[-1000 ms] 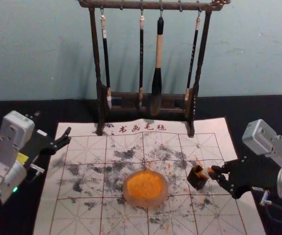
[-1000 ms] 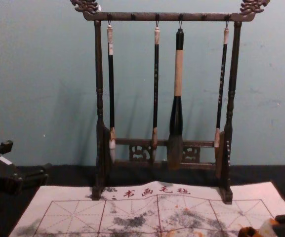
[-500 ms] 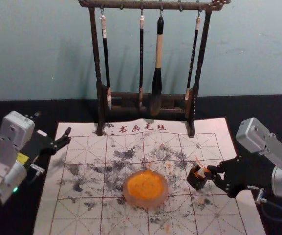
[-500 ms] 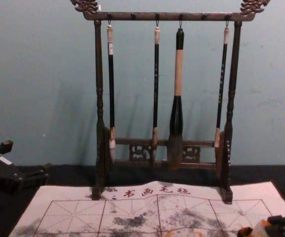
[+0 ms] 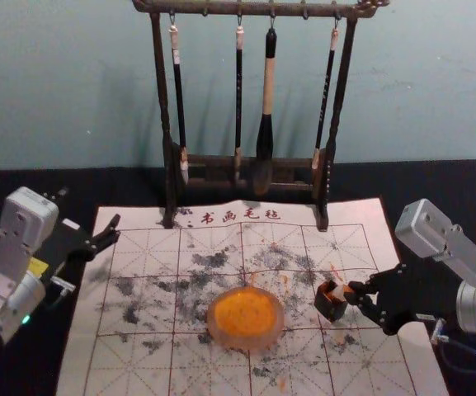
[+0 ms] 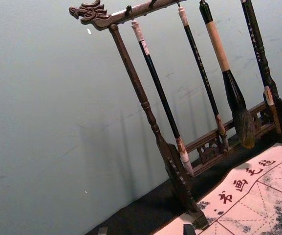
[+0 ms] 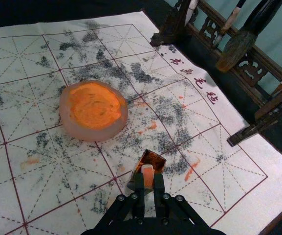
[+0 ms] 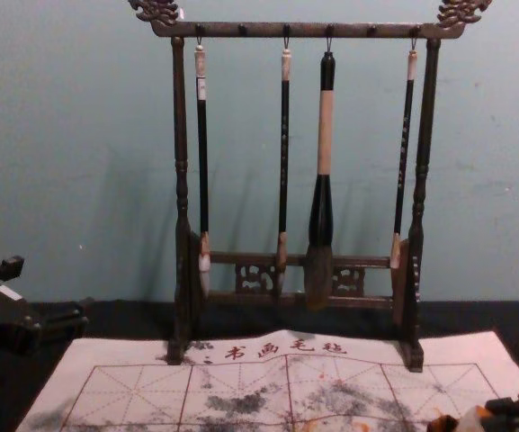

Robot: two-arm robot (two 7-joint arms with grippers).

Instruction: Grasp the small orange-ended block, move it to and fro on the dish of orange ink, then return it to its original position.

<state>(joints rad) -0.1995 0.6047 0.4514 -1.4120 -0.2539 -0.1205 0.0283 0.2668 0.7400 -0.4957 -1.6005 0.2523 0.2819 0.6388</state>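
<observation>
Gripping the orange-ended block point(image 7: 147, 172): right gripper point(image 5: 359, 294), jaws closed on its sides, above mat point(image 5: 151, 371). Dark box point(image 5: 328, 310) just ahead of those jaws; block's far end probably in its mouth, hard to make out. Ink dish point(image 5: 246, 340) left of the right jaws, apart. Left gripper point(image 5: 91, 208) parked by mat's left edge, jaws spread. Brush rack point(image 8: 180, 135) beyond both.

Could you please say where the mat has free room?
Free mat lies left of the dish and between it and the brush rack. Right of the dish is crowded: the right hand gripping the block by the dark box. The left hand hovers by the far left corner.
</observation>
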